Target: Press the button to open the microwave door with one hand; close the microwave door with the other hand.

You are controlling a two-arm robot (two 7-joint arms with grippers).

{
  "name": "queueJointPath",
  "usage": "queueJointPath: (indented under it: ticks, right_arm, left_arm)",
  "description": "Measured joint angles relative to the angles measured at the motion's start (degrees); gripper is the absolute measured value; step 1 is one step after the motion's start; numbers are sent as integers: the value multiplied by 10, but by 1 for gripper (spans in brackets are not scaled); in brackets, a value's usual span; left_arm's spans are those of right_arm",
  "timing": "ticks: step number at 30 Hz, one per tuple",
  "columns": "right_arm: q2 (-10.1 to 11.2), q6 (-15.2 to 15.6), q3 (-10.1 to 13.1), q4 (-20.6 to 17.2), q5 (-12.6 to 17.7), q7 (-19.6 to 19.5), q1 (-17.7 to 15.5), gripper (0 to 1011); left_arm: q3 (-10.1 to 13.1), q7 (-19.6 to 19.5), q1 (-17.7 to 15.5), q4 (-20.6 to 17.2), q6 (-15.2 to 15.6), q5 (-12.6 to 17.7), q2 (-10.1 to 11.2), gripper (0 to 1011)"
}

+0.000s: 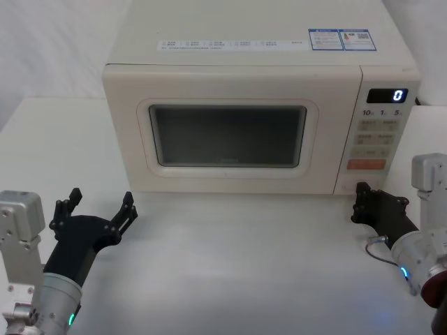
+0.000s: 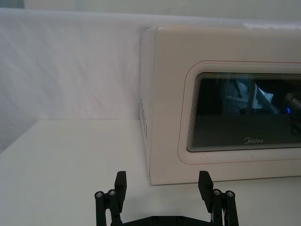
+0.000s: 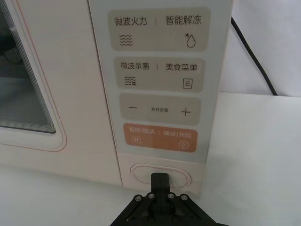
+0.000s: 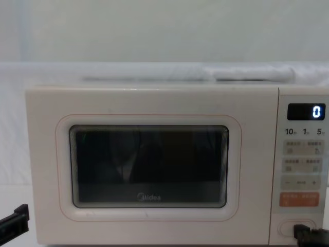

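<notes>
**A:** Where do things stand at the microwave?

**B:** The microwave door sits flush and closed. The right gripper, jaws drawn together into one tip, rests against the button at the bottom of the keypad strip, on the oven's right. The left gripper waits on the near left of the worktop, jaws spread wide, close in front of the door's left corner.

**A:** What could go wrong?

**B:** The orange key lies just above the button; a tip drifting upward would likely start a cycle instead of releasing the latch. An off-centre push might slide off the button's rim. If the door swings leftward, it could strike the waiting left gripper.
</notes>
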Motion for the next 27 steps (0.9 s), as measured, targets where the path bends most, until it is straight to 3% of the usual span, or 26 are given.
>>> queueJointPath:
  ticks: [27]
  right_arm:
    - [-13, -13, 11, 13, -10, -4, 6, 0]
  left_arm:
    - [0, 0, 0, 0, 0, 0, 0, 1001]
